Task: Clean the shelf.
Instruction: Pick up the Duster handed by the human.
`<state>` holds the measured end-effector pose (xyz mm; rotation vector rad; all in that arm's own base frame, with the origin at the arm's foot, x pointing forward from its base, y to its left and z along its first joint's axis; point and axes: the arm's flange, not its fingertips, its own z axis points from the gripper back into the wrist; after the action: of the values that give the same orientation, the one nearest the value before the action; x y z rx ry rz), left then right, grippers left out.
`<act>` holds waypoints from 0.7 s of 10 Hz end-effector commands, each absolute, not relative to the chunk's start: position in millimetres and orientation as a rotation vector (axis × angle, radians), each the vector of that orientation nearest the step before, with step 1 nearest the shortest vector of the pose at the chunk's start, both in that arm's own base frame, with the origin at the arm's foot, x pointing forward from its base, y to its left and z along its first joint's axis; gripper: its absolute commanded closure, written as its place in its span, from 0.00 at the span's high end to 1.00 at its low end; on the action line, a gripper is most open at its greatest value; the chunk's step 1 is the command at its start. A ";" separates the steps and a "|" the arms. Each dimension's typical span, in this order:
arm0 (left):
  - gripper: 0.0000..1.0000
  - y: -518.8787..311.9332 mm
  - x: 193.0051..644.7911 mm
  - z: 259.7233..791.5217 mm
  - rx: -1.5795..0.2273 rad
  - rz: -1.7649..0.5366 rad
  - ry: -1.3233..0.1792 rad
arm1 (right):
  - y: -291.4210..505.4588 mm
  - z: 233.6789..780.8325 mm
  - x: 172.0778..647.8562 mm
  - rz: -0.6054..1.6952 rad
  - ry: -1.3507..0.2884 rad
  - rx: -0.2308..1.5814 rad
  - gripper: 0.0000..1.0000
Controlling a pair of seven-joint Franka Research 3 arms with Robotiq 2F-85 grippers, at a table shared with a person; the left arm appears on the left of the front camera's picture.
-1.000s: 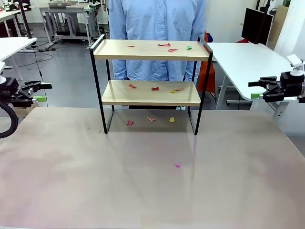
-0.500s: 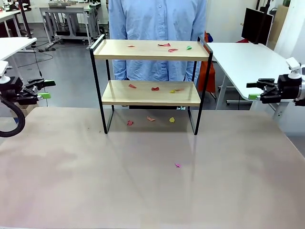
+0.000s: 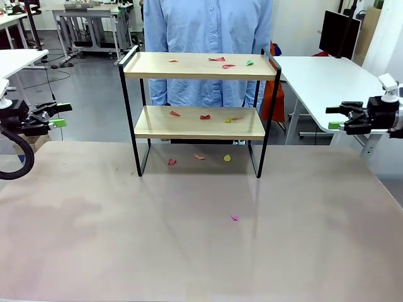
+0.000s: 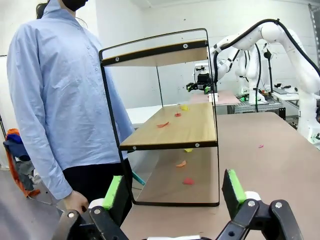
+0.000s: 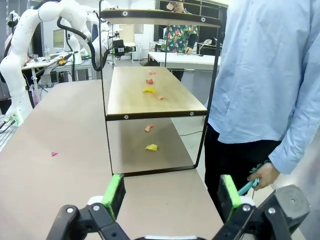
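The shelf [image 3: 189, 68] stands at the far middle of the table, two light boards in a black frame. Small red and green paper scraps [image 3: 217, 59] lie on its top board. More scraps [image 3: 204, 117] sit on the lower board [image 3: 157, 126], and others [image 3: 171, 162] lie on the table under it. My left gripper [image 3: 61, 115] hovers open off the table's left edge. My right gripper [image 3: 332, 117] hovers open off the right edge. The left wrist view looks past the open left gripper [image 4: 173, 190] at the shelf [image 4: 195, 125] end-on. The open right gripper [image 5: 171, 196] faces the shelf's [image 5: 135, 97] other end.
A person in a blue shirt [image 3: 208, 28] stands right behind the shelf, one hand [image 5: 262, 175] holding a teal object [image 5: 248, 186]. A single pink scrap [image 3: 235, 218] lies mid-table. White tables [image 3: 327, 82] flank the workspace. The near half of the table [image 3: 189, 264] is bare.
Both grippers have stayed open; the left one has risen slightly and drifted a little to the right. The shelf, the scraps and the person have not moved.
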<state>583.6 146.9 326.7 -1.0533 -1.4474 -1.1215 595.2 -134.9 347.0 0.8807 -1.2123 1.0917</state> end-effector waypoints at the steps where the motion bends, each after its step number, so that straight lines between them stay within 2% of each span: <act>1: 1.00 147.0 584.0 328.1 -1.048 -1.142 -1.444 | -134.2 347.5 595.2 1.090 -1.213 0.876 1.00; 7: 1.00 147.0 584.0 328.1 -1.048 -1.142 -1.444 | -134.2 347.5 595.2 1.090 -1.213 0.876 1.00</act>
<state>583.6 146.8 326.6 -1.0535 -1.4467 -1.1220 595.1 -135.2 346.3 0.8810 -1.2117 1.0906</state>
